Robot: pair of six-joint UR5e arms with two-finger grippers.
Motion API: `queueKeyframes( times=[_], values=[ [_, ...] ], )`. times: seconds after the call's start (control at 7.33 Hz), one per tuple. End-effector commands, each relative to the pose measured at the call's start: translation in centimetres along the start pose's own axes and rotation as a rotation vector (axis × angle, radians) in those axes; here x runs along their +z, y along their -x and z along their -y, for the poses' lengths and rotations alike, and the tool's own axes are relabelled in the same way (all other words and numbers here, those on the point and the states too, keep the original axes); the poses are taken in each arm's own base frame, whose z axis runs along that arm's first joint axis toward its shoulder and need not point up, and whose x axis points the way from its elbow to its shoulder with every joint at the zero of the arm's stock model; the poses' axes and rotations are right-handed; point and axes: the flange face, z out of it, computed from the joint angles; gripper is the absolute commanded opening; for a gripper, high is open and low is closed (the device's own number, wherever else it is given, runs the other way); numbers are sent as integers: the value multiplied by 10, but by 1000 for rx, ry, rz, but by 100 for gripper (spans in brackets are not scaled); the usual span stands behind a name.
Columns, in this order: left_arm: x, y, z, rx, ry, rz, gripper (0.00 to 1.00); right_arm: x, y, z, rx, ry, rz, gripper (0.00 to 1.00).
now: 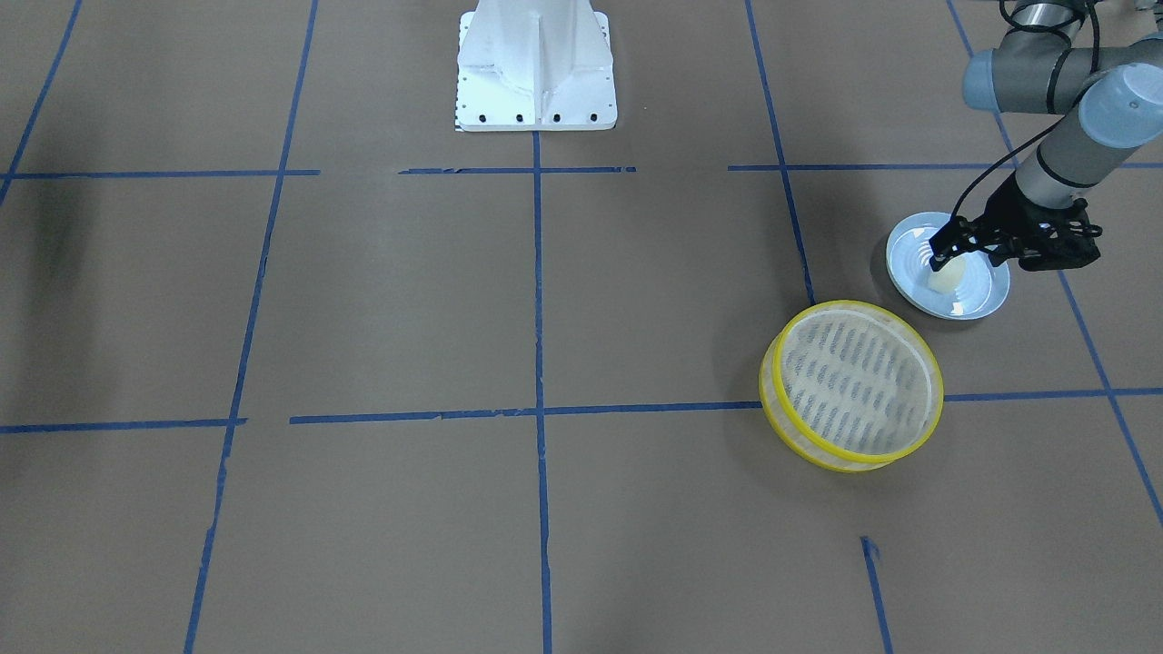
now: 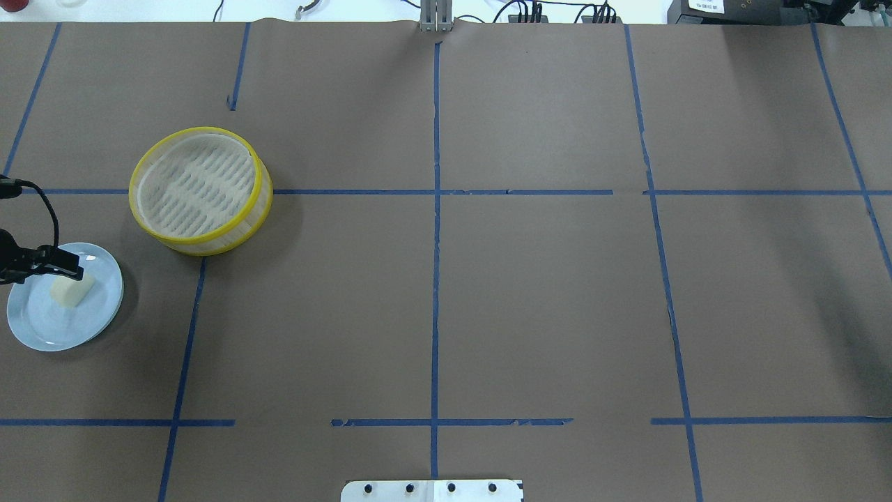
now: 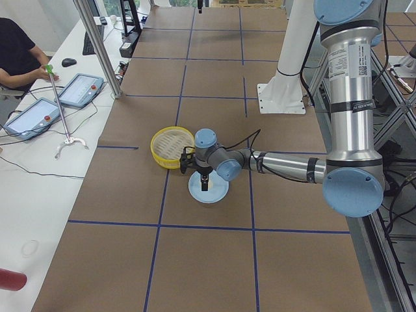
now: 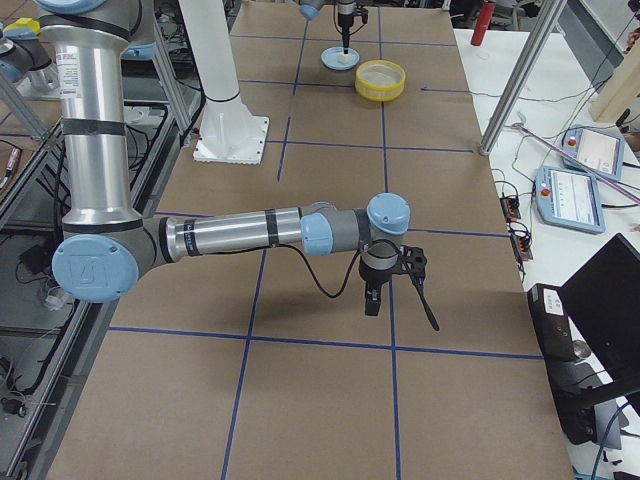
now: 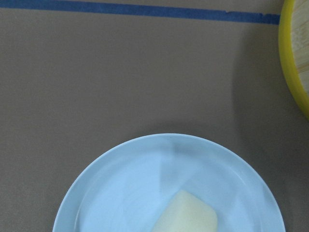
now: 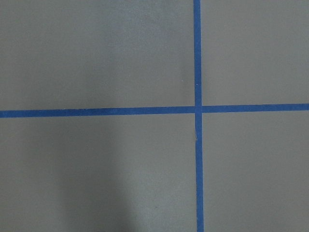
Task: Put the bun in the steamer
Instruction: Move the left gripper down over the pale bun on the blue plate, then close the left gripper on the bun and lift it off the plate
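Note:
The cream-white bun (image 2: pixel 72 291) lies on a pale blue plate (image 2: pixel 42 328) at the table's left edge; it also shows in the front view (image 1: pixel 945 277) and at the bottom of the left wrist view (image 5: pixel 186 215). The steamer (image 2: pixel 201 188), with yellow rims and a slotted floor, stands empty just beyond the plate, and in the front view (image 1: pixel 854 386). My left gripper (image 2: pixel 72 267) hovers right over the bun, its fingers wide open and holding nothing. My right gripper (image 4: pixel 372 300) shows only in the right side view, far from these, low over bare paper; it is wide open.
Brown paper with blue tape lines (image 2: pixel 435 209) covers the table. The robot's white base (image 1: pixel 536 64) stands at the middle of the near edge. An operator and tablets (image 3: pixel 78 91) are on a side table beyond the far edge.

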Motion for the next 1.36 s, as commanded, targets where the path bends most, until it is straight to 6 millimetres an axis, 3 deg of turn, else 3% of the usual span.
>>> queueKeyframes(
  times=[0.0,0.41,0.95,1.23],
  values=[
    [10,-7,-6,16,3,15,100,0,0,0,0,0,0,100],
    [23,-4,-5,18,17,32,99,0,0,0,0,0,0,100],
    [23,-8,-2,24,14,26,44,0,0,0,0,0,0,100],
    [22,-9,-2,28,13,25,27,0,0,0,0,0,0,100]
  ],
)
